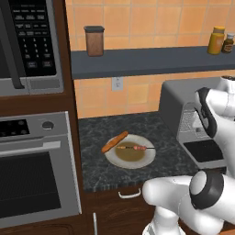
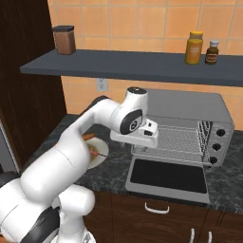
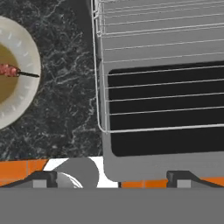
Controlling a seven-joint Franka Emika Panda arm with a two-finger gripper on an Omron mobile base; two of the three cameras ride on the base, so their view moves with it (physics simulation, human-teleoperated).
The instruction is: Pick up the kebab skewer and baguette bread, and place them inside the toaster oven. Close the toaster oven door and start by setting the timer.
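The kebab skewer (image 1: 131,148) lies across a white plate (image 1: 137,161) on the dark counter, and the orange baguette bread (image 1: 114,142) rests on the plate's far left rim. To the right stands the grey toaster oven (image 2: 190,105). The toaster oven door (image 2: 168,175) is folded down flat, and the wire rack (image 2: 175,141) is pulled out over it. My gripper (image 3: 113,178) hangs open and empty above the rack's (image 3: 162,39) front left corner, pointing down. In the hand view the skewer's tip (image 3: 13,71) and the plate (image 3: 24,48) show at the left.
A black microwave (image 1: 27,41) and a steel built-in oven (image 1: 32,183) fill the cabinet at left. The wall shelf (image 2: 133,64) carries a brown canister (image 2: 64,40) and two bottles (image 2: 193,47). The toaster oven's knobs (image 2: 219,134) are on its right side.
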